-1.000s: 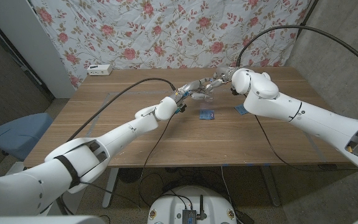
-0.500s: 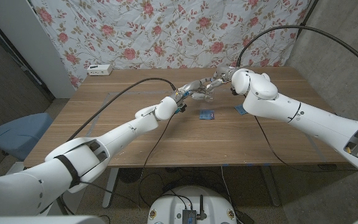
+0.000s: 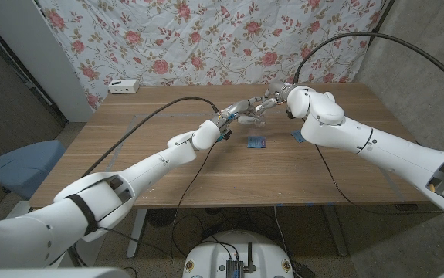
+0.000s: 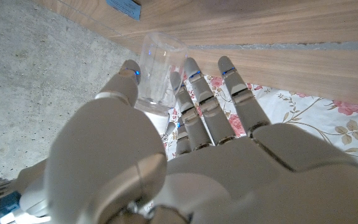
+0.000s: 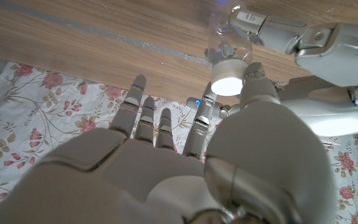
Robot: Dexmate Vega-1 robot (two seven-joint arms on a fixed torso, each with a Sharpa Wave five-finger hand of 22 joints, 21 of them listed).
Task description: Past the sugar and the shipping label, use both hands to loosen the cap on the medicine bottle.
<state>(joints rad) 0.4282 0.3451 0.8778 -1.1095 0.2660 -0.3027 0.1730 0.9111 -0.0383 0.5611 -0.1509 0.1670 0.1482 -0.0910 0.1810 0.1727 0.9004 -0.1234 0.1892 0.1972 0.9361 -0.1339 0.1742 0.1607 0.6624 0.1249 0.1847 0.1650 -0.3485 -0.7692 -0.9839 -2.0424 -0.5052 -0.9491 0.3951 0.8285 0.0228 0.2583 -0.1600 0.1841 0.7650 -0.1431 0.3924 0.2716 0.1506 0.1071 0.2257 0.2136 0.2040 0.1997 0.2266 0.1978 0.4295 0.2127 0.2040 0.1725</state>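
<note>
The medicine bottle [image 3: 255, 109] is clear with a white cap [image 5: 227, 84] and is held just above the far middle of the table, between the two hands. My left hand [image 3: 239, 109] grips the clear body [image 4: 159, 70], thumb on one side and fingers [image 4: 193, 78] on the other. My right hand [image 3: 272, 96] reaches in from the other side, its thumb and a finger pinching the cap. In the right wrist view my left hand [image 5: 272, 28] wraps the bottle's body beyond the cap. A small blue packet [image 3: 256, 142] and a second blue flat piece [image 3: 298, 137] lie nearer on the table.
A white box [image 3: 123, 86] sits at the table's [image 3: 160, 174] back left corner. A floral cloth [image 3: 206, 38] hangs behind the table. A blue chair [image 3: 21, 166] stands off the left side. Black cables run along both arms.
Hardly anything differs: both hands stay on the bottle at the same spot, and the right wrist has shifted only very slightly.
</note>
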